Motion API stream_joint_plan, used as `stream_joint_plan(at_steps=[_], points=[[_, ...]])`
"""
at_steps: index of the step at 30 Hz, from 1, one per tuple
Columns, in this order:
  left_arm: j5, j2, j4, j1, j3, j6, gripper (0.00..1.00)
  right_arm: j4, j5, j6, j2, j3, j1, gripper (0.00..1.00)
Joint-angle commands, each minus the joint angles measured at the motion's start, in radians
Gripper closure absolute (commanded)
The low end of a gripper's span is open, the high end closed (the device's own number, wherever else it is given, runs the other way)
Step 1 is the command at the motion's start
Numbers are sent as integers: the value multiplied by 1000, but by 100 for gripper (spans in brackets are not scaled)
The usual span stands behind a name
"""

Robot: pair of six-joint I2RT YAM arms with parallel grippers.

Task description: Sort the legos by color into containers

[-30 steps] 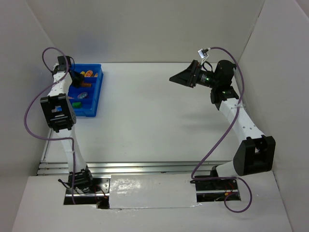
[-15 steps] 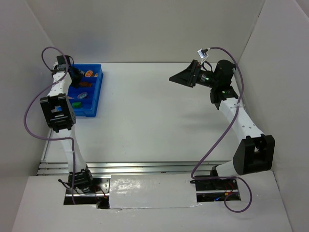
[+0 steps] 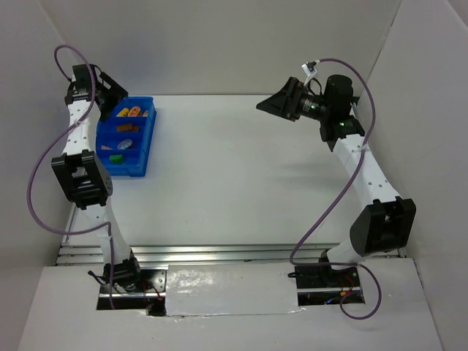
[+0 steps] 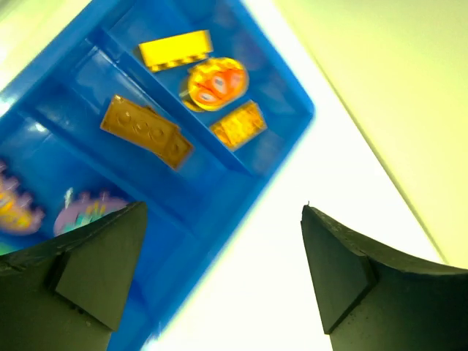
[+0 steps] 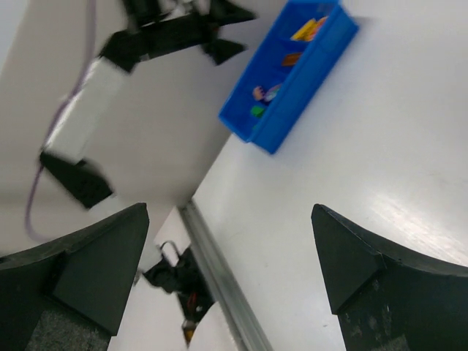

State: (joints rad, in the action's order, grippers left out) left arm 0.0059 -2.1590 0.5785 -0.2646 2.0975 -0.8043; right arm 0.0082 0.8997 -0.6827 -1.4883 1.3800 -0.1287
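Note:
The blue container (image 3: 148, 142) stands at the far left of the table. In the left wrist view the container (image 4: 201, 194) holds a yellow brick (image 4: 175, 50), a yellow-and-red round piece (image 4: 217, 82) and an orange-yellow block (image 4: 239, 124) in its end compartment. A brownish-orange plate (image 4: 146, 131) lies in the compartment beside it, and purple pieces (image 4: 88, 212) lie further along. A green piece (image 3: 115, 156) sits near the bin's front end. My left gripper (image 3: 113, 93) (image 4: 223, 212) hangs open and empty above the bin's far end. My right gripper (image 3: 274, 104) (image 5: 230, 212) is open and empty, high over the table's far right.
White walls close in the table on the left, back and right. A metal rail (image 5: 219, 278) runs along the table's near edge. The right wrist view also shows the container (image 5: 307, 88) with the left arm (image 5: 175, 36) above it.
My left gripper has opened and risen up and back toward the far left corner, away from the bin's compartments. The right arm has shifted slightly at the same height.

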Motion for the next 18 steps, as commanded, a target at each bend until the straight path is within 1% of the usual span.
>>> stream_joint_plan(at_steps=[1,2,3,4,5,6,7,8,9,10,12,13,14,15,16,17,18], points=[[-61,204,110,44,27,195,0,-282,-213,130,-18,152,-5,0],[-93,237,133,71,15,221,0,-333,-275,132,-18,181,-6,0],[-119,305,162,85,-28,270,0,-368,-394,132,-6,213,-8,0],[-144,348,164,100,-69,283,0,-434,-454,132,5,226,-6,0],[-183,400,153,128,-121,286,0,-467,-511,132,16,249,-6,0],[-190,503,118,143,-224,292,0,-496,-560,137,38,264,-5,0],[-207,542,112,187,-261,298,0,-561,-643,155,48,280,-6,0],[-230,576,113,218,-283,310,0,-588,-678,167,60,295,-6,0],[-277,614,154,247,-290,341,0,-603,-702,181,98,298,-11,0],[-303,620,193,310,-281,349,0,-628,-747,192,124,294,-18,0],[-351,660,298,349,-286,362,0,-643,-774,219,216,254,-38,0],[-356,689,310,372,-316,363,1,-655,-812,227,244,243,-63,0],[-348,779,298,373,-355,363,0,-675,-830,239,296,234,-75,0],[-334,835,279,375,-449,361,0,-732,-852,255,318,234,-84,0],[-325,885,270,375,-491,361,1,-764,-870,262,338,237,-88,0],[-320,983,268,375,-522,363,0,-795,-880,273,362,234,-89,0],[-314,1028,274,375,-569,367,0,-845,-884,297,414,225,-91,0]])
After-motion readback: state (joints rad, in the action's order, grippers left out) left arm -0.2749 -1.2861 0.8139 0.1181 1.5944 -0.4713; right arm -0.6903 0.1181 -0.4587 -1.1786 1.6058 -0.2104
